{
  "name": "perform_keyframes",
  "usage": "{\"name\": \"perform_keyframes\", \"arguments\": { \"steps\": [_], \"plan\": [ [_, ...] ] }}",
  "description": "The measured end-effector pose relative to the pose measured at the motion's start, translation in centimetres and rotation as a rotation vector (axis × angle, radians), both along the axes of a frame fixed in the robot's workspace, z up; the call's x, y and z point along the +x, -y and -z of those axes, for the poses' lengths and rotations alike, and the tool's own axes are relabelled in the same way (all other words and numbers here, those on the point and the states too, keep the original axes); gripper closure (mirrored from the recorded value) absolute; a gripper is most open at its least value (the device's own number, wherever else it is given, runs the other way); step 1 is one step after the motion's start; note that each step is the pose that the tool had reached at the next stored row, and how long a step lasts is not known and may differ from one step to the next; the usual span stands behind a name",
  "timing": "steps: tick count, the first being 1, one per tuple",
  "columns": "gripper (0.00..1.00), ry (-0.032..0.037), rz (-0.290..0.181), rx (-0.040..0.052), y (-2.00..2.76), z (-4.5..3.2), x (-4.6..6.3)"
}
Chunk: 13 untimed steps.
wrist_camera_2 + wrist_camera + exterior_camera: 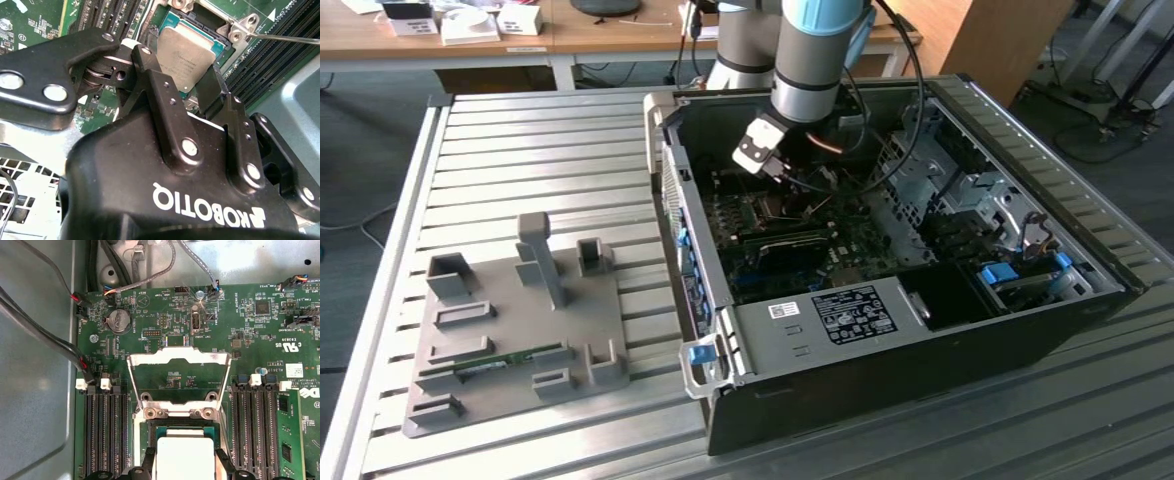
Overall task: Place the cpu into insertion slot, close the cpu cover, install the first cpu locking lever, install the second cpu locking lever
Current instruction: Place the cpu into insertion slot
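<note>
A robot gripper (779,176) reaches down into an open computer case (854,380) that lies on a slatted metal table (520,150); in both wrist views its two black fingers (148,463) are drawn in narrow on opposite edges of the cpu (185,454), holding the pale silver square flat between the jaws; the insertion slot (180,428), dark with a silver rim, sits directly beneath the jaws and reaches just beyond their tips; past the slot, further out from the fingertips, the cpu cover (179,357) stands swung open on its hinge, green circuit board showing through its cut-out centre; long black memory slots (102,430) run along either side of the jaws; a round coin battery (119,320) lies well beyond the cover.
</note>
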<state>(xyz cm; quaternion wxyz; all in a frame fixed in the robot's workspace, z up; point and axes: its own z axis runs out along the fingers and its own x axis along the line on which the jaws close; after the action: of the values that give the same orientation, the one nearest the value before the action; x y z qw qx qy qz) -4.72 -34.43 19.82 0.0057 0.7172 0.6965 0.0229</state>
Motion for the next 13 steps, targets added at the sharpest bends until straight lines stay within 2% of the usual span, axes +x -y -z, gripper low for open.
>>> {"name": "perform_keyframes", "arguments": {
  "steps": [13],
  "plan": [
    [0.46,0.0001,0.0,0.0002,-0.29,0.1,0.0]
  ]
}}
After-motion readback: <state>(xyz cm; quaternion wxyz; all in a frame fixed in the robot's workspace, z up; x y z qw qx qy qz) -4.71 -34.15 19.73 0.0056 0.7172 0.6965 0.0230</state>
